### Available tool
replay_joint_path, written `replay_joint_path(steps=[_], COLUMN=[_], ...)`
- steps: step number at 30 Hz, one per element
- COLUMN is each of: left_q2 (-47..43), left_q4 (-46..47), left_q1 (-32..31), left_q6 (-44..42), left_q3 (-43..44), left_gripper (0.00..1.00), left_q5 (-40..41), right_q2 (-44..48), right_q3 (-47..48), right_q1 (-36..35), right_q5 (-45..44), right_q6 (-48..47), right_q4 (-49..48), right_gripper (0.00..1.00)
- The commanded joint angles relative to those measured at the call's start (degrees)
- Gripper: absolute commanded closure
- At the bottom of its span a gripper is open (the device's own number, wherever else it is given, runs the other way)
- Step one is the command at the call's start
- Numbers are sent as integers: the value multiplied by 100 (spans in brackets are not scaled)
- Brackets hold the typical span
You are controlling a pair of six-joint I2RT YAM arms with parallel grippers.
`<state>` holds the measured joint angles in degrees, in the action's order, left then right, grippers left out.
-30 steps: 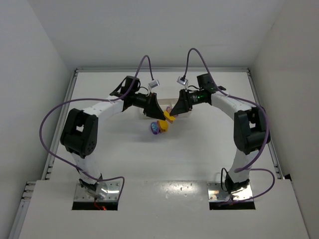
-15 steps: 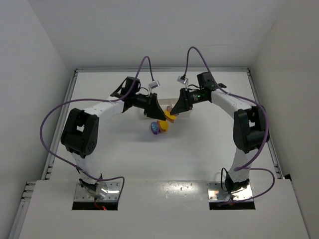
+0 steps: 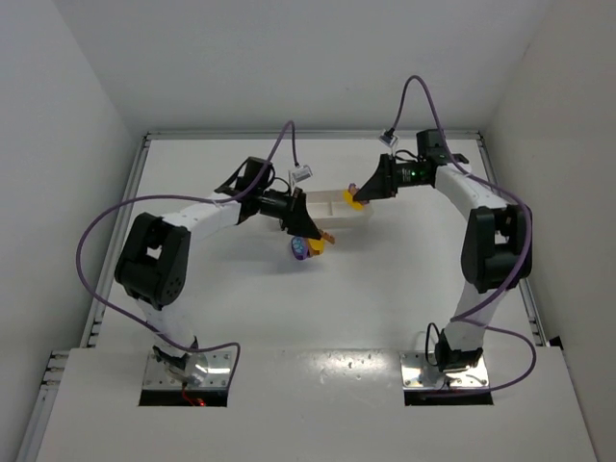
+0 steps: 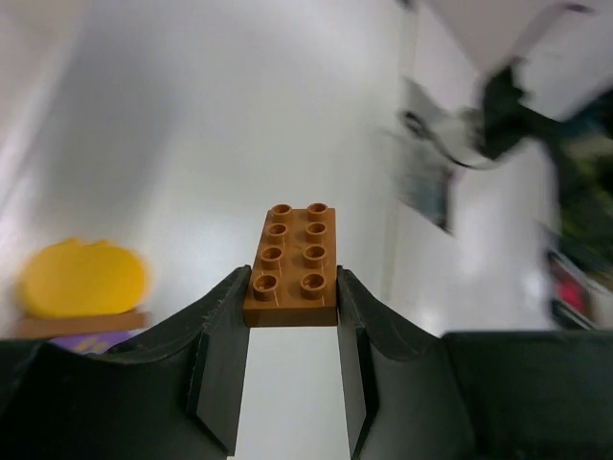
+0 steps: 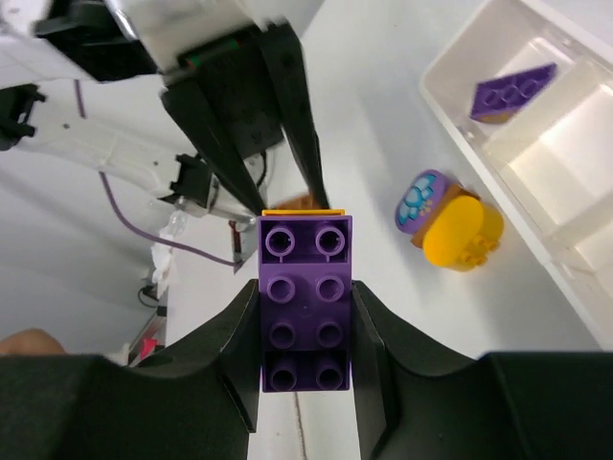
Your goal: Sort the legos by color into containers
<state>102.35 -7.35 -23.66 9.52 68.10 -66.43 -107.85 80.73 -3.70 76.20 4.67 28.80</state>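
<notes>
My left gripper (image 4: 292, 280) is shut on a brown-orange lego (image 4: 295, 264), held studs up; from above it (image 3: 312, 235) sits just in front of the tray. My right gripper (image 5: 305, 289) is shut on a purple lego (image 5: 305, 316) with a yellow-orange plate (image 5: 297, 210) under its far end; seen from above, that gripper (image 3: 358, 198) hangs over the tray's right end. A rounded purple lego with a light blue spot (image 5: 421, 203) joined to a yellow one (image 5: 464, 236) lies on the table beside the white containers (image 5: 565, 251). One compartment holds a flat purple lego (image 5: 512, 91).
The white tray (image 3: 327, 218) lies across the far middle of the table between the two arms. The rounded purple piece (image 3: 299, 249) lies by the left fingertips. Raised rails run along the table's left, back and right edges.
The two grippers, close together in front of the tray a second ago, have separated. The right one drew back and to the right with its lego; the left sank slightly.
</notes>
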Motion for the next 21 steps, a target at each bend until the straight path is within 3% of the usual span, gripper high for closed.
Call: replay_joint_path(steps=[1, 5, 9, 21], left_q2=[-758, -726, -235, 777], left_q4=[191, 104, -354, -644], left_q1=[-86, -270, -464, -737], left_q6=[-301, -301, -328, -389], left_q3=[20, 387, 880, 1584], left_gripper=[100, 100, 100, 99], left_q5=[2362, 3862, 4680, 6107], right_q2=[334, 449, 572, 573], right_q3=[-136, -329, -514, -567], right_q1=[176, 370, 423, 529], right_q5=[-219, -553, -685, -633], right_q6=[-168, 164, 412, 465], right_q4=[-111, -487, -770, -770], right_gripper=[100, 100, 100, 100])
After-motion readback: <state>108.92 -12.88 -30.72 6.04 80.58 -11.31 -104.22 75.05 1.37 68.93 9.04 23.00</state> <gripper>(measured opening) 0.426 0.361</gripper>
